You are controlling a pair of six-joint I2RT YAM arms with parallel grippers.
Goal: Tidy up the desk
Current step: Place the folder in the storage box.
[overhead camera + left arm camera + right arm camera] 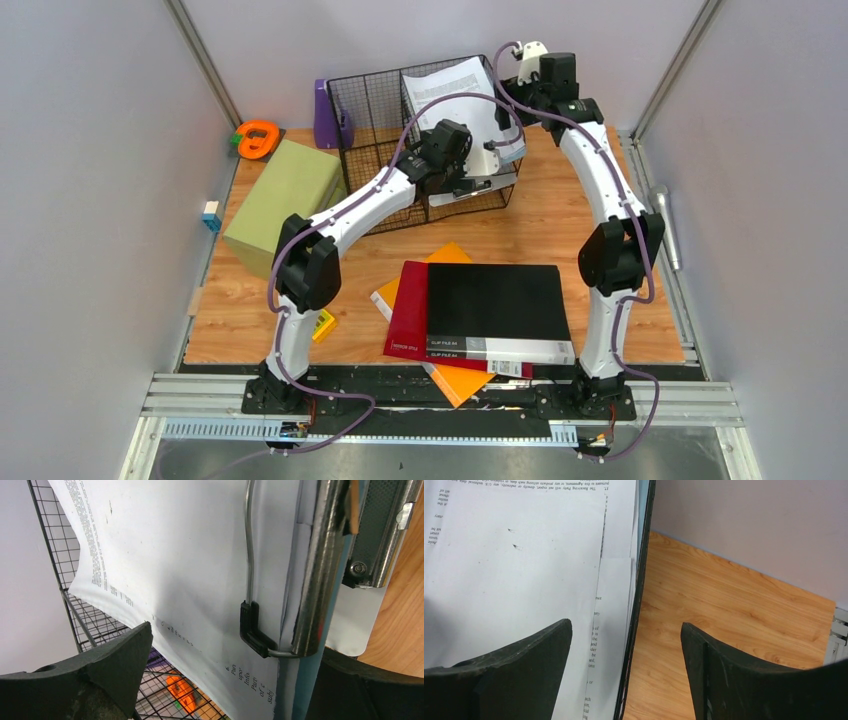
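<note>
As both arms arch toward the far middle of the worktop (560, 225), their claws meet at a clipboard (642, 555) of printed papers (455, 92) that leans at the right side of a wire basket (375, 110). Worktop: wood-grain, fills the middle of the top view between grey walls, arm bases at its near edge.

Left claw (235, 645) — wide open, holds nothing. Its fingers stand either side of the clipboard's clip end. The metal clip (320, 565) lies between them, with a gap to the left finger. Contact at the right finger: cannot tell.

Right claw (625, 625) — open, holds nothing. The board's dark edge runs between the fingers, clear of both, with papers to its left and bare wood to its right.

Near middle: black folder (495, 305) overlaps a red one (408, 310), both on an orange one (450, 255). Far left: green box (285, 200), orange object (258, 138) behind it, purple item (326, 115) just beside the basket.
</note>
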